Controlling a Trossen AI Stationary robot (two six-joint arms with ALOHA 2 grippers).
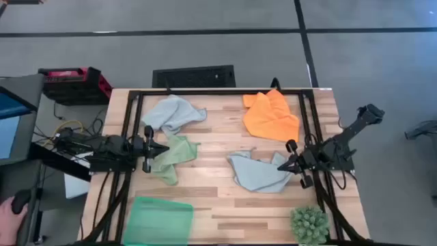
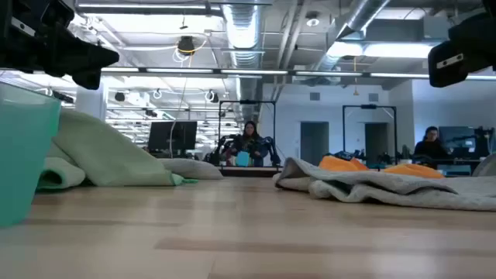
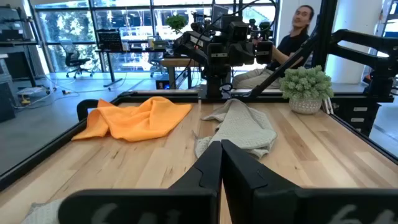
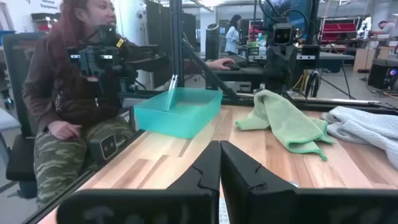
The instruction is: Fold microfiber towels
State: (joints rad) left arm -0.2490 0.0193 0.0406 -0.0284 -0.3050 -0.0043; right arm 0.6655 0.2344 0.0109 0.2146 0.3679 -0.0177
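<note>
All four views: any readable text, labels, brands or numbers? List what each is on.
None readable.
Microfiber towels, green tray, plant: no print visible.
Red case beside the table: any marking too small to read.
Monitors in the room behind: too blurred to read.

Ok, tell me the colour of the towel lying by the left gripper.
Light green towel; it shows best in the high view, beside the left gripper.

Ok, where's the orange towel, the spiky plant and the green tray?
orange towel (image 1: 271, 116), high view, middle of the cloth.
spiky plant (image 1: 309, 225), high view, its leafy top.
green tray (image 1: 158, 220), high view, its floor.
</note>
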